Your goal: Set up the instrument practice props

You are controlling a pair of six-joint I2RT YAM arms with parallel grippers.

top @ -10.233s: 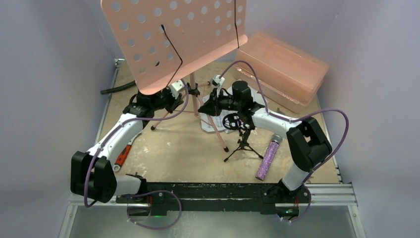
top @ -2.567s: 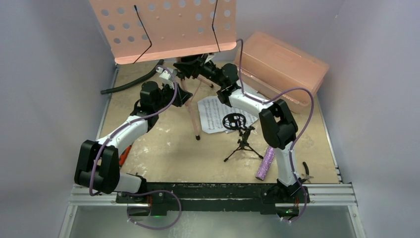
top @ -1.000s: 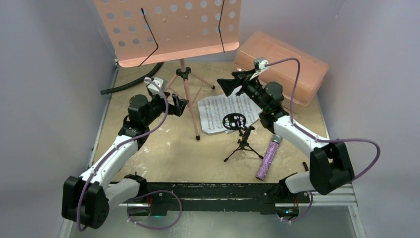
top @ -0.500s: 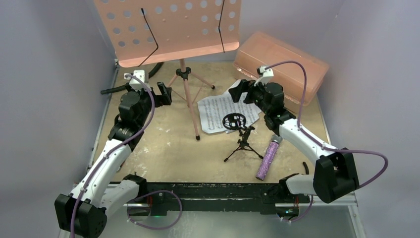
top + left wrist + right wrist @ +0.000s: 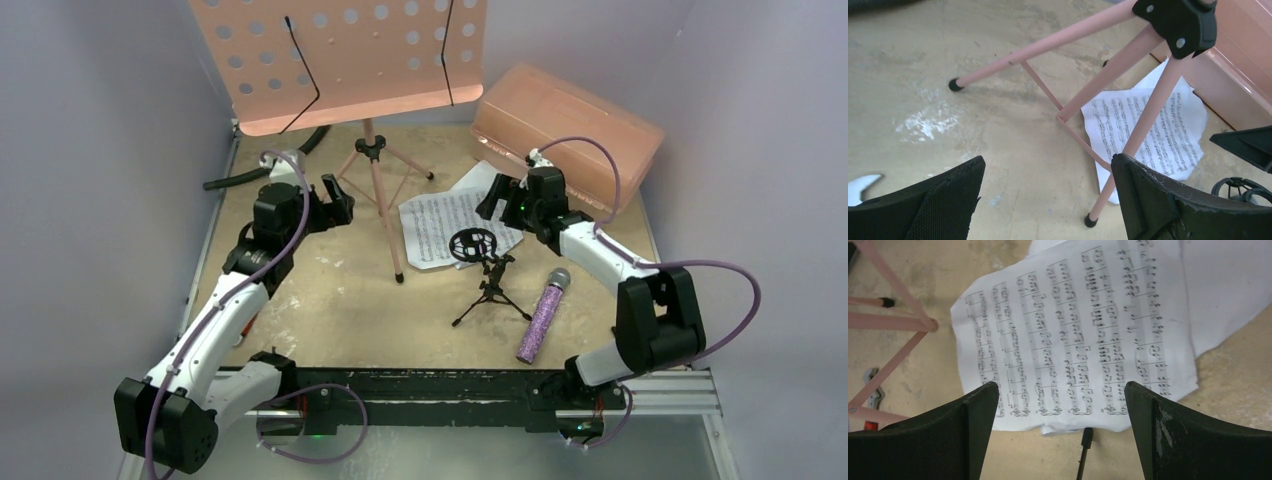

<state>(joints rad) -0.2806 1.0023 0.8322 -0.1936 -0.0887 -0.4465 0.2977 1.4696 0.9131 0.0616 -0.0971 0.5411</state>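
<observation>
If the right claw (image 5: 497, 200) comes down on the sheet-music pages (image 5: 440, 215): they lie flat on the surface (image 5: 330, 300), overlapped and a little skewed, so the fingers may skid over them or lift only the top one.
Right claw: wide open and empty, hanging just above the printed page (image 5: 1073, 340).
Left claw (image 5: 335, 200): wide open and empty, just beside the tripod legs of the music stand (image 5: 350, 60), touching none that I can see.
Music stand: upright at the back, its pink perforated desk high above thin splayed legs; it looks top-heavy, so a knock from the left claw could tip it.
Mic stand (image 5: 485, 270): upright on its own small tripod, ring mount empty, right at the near edge of the pages; one black foot (image 5: 1085, 450) reaches that edge, so dragging the paper toward the arms could topple it.
Stand leg (image 5: 1143, 125): crosses the left side of the pages as seen from the left wrist; a sheet swung that way could snag on it.
Microphone (image 5: 541, 315): lies on the surface just right of the mic stand, free to roll if bumped.
Salmon box (image 5: 570, 125): close behind the pages, narrowing the right arm's reach from the back.
Wrench (image 5: 862, 184): only its jaw and part of its red handle show, near the left claw.
</observation>
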